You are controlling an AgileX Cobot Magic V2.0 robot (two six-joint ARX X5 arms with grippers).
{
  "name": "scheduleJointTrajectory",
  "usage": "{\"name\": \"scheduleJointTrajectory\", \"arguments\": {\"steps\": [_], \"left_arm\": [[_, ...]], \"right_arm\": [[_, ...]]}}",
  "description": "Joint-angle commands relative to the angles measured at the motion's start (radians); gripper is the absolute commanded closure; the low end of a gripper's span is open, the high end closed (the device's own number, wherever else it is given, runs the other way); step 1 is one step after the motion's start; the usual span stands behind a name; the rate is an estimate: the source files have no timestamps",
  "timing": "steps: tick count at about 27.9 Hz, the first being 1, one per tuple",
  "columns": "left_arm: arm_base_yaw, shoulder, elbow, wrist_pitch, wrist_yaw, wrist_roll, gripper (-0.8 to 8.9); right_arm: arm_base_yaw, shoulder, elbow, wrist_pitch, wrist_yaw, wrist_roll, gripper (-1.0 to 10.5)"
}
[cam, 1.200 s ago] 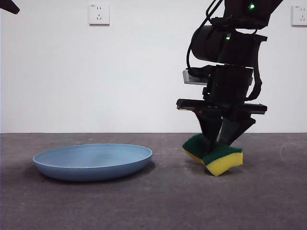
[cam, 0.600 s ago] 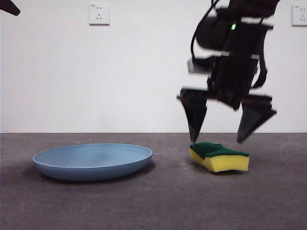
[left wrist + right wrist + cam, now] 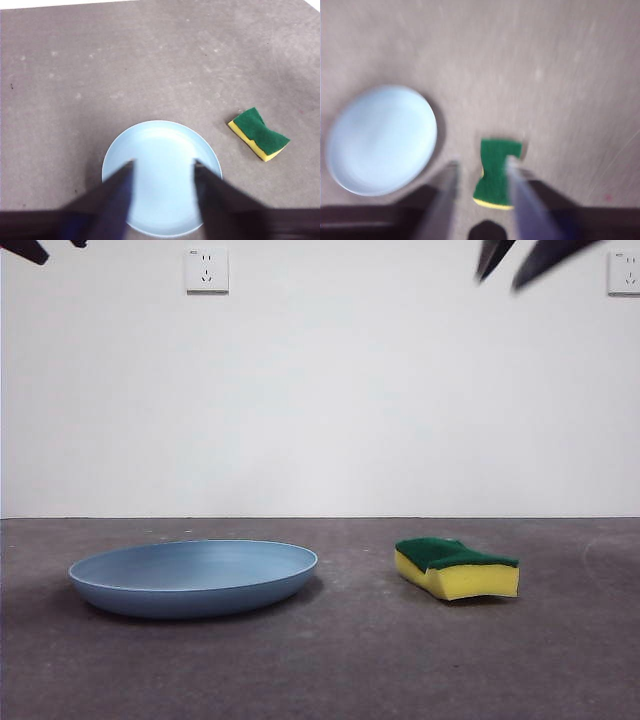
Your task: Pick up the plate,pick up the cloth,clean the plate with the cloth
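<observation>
The light-blue plate (image 3: 192, 578) lies flat on the dark table, left of centre. The cloth is a yellow sponge with a green top (image 3: 457, 568); it lies flat on the table to the plate's right, with nothing holding it. My right gripper (image 3: 512, 262) is open and empty high above the sponge, only its tips showing. In the blurred right wrist view its open jaws (image 3: 481, 163) hang above the sponge (image 3: 497, 172), with the plate (image 3: 382, 137) beside it. My left gripper (image 3: 164, 163) is open, high above the plate (image 3: 162, 145); the sponge (image 3: 259, 133) lies off to one side.
A white wall with two sockets (image 3: 206, 269) stands behind the table. The left gripper shows only as black tips (image 3: 25, 250) at the top left corner of the front view.
The right gripper opened and let go of the sponge, which settled flat on the table. The gripper then rose quickly to the top of the front view. The plate has not moved.
</observation>
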Motion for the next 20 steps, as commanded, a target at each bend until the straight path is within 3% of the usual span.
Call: {"name": "scheduleJointTrajectory", "arguments": {"steps": [1,6,10,14,20], "left_arm": [[-0.004,-0.009,-0.005,0.058,0.009,0.017,8.20],[-0.026,-0.066,-0.007,0.126,-0.040,0.065,8.20],[-0.046,-0.126,-0.069,0.154,-0.060,0.080,8.20],[-0.057,-0.205,-0.198,0.245,-0.074,0.079,8.20],[-0.063,-0.315,-0.350,0.377,-0.043,0.050,8.19]], "right_arm": [[0.003,-0.068,-0.005,-0.001,0.001,-0.029,9.6],[0.003,-0.198,-0.039,0.008,0.003,-0.048,9.6],[0.003,-0.320,-0.186,0.108,0.011,-0.073,9.6],[0.005,-0.438,-0.358,0.264,0.074,-0.049,9.6],[0.016,-0.526,-0.512,0.347,0.161,-0.043,9.6]]}}
